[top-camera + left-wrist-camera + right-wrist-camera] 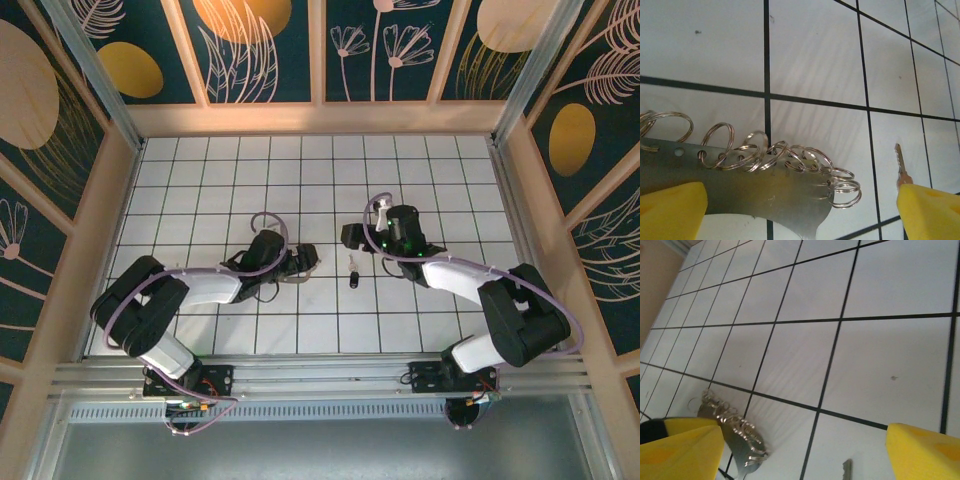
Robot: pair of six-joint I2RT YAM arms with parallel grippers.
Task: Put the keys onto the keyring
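The keyring (765, 172), a flat metal plate with a row of small split rings (790, 157) along its edge, lies on the bench (815, 60) at the lower left of the left wrist view. It sits between the spread fingers (670, 212) of the left hand (800, 205), which pinches nothing. A key (900, 167) lies just beside the finger at lower right, its head hidden. The right hand (802, 450) is spread and empty too, with the keyring at its lower left. The likely risk is that a closing left hand skates the flat plate across the bench or knocks the key away. The tight rings may also resist the key.
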